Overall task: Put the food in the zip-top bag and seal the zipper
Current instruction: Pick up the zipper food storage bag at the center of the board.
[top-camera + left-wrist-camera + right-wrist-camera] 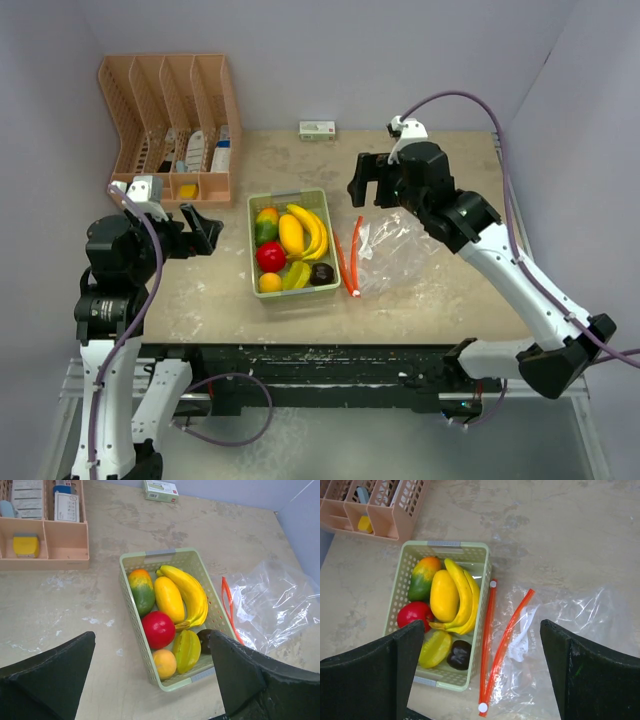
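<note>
The food lies in a pale green tray: bananas, yellow mango, red apple, small orange, green-red mango, starfruit and a dark purple fruit. The clear zip-top bag lies flat right of the tray, its orange-red zipper parted and facing the tray. My left gripper is open and empty, left of the tray. My right gripper is open and empty, held above the bag's far end. The bag's mouth shows in the right wrist view.
A peach desk organizer with small items stands at the back left. A small white-green box lies at the back wall. Grey walls close in the table on three sides.
</note>
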Tool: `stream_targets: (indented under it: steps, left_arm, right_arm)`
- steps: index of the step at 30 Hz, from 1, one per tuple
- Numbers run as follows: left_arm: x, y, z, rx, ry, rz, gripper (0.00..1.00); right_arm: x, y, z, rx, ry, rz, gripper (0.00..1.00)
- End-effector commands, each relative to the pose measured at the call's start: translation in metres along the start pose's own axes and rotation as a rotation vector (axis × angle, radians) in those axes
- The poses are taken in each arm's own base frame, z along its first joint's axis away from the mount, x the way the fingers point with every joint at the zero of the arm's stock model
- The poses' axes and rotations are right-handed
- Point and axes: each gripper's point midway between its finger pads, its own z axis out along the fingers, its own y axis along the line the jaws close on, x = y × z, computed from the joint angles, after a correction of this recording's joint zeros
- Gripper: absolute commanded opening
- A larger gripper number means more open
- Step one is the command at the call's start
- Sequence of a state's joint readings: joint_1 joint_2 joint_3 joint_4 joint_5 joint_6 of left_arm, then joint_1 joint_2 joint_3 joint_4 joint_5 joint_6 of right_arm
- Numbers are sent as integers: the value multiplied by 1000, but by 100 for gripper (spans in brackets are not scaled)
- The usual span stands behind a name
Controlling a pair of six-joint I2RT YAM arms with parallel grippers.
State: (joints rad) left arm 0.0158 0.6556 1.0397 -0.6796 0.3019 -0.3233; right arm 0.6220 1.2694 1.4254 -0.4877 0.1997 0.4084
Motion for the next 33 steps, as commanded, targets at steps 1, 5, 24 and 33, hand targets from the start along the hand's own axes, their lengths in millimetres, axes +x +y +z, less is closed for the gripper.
stream_targets:
  steps: [1, 5, 24, 33]
  left_arm:
    - [-18, -12, -7, 41, -46, 0, 99]
    - [-17, -12, -7, 44, -42, -6, 99]
    - [-4, -18, -6, 95, -13, -17, 99]
    - [5, -17, -6, 99, 4, -18, 99]
  right_arm:
    - [-8, -1, 6, 42, -4, 13, 100]
    - [10, -7, 34, 99, 76, -8, 100]
    - [119, -64, 109, 402, 343, -11, 89]
    - [159, -76, 119, 441, 407, 2, 85]
